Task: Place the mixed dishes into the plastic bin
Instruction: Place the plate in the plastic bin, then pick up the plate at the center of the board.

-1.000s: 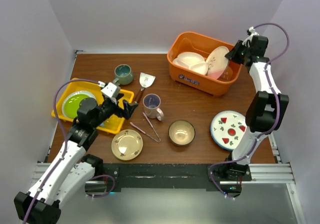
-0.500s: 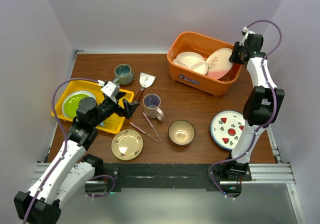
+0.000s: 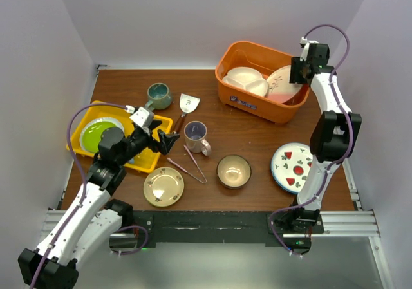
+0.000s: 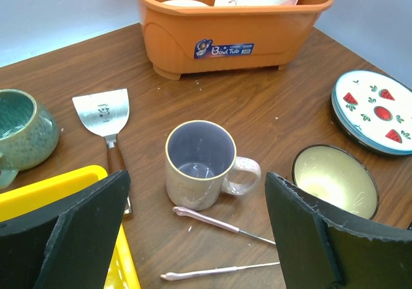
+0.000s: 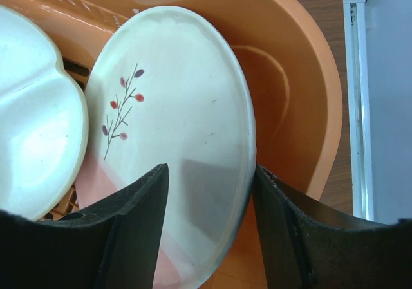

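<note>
The orange plastic bin stands at the back right and holds the white divided plate and the pink floral plate, which leans on its right wall. My right gripper hovers over that plate, open and empty. My left gripper is open and empty, just left of the lavender mug, which stands upright between its fingers in the left wrist view. On the table are the teal mug, bronze bowl, strawberry plate, cream plate and lime-green plate.
The lime-green plate lies in a shallow yellow tray at the left. A metal spatula lies behind the lavender mug. Thin pink tongs lie in front of it. Walls close in on three sides.
My right gripper has turned and moved slightly lower over the bin's right side. The pink floral plate has settled lower in the bin. The left arm has hardly moved.
</note>
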Controlling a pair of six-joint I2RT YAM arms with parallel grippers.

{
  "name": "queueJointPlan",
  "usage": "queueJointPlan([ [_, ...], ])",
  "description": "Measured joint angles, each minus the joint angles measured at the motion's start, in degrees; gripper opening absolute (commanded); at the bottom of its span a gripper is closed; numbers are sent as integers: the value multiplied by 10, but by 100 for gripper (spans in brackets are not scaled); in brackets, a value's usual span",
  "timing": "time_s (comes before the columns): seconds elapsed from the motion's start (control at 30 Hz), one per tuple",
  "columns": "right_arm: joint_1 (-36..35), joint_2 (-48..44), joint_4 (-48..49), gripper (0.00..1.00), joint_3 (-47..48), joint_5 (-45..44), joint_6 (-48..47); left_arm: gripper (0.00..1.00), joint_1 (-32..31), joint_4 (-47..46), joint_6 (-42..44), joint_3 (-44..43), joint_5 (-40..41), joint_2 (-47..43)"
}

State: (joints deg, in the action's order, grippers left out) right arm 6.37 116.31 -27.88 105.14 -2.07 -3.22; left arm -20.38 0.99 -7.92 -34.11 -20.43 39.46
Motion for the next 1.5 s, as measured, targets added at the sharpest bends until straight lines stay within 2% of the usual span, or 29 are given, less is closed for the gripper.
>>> queueJointPlan([
  [0.3,-1,-25,3,63,-20,-20,-27,91,0,0,0,0,-2,-2],
  [0.57,1,-107,9,65,-62,-27,-35,92,0,0,0,0,-4,-10],
  [0.63,1,-129,8,69,-74,-13,-35,92,0,0,-5,0,-6,-10],
  [0.87,1,-261,-7,76,-157,139,-63,91,0,0,-61,-24,-45,18],
  [1.03,1,-387,-27,76,-235,273,-108,91,-2,2,-107,-53,-71,39],
  [1.1,1,-424,-42,76,-256,317,-127,91,-17,9,-125,-75,-69,49],
  [1.2,1,-458,-59,76,-290,375,-156,89,-75,24,-131,-103,-41,64],
  [1.5,1,-501,-129,81,-403,505,-242,89,-295,110,-138,-191,136,168],
])
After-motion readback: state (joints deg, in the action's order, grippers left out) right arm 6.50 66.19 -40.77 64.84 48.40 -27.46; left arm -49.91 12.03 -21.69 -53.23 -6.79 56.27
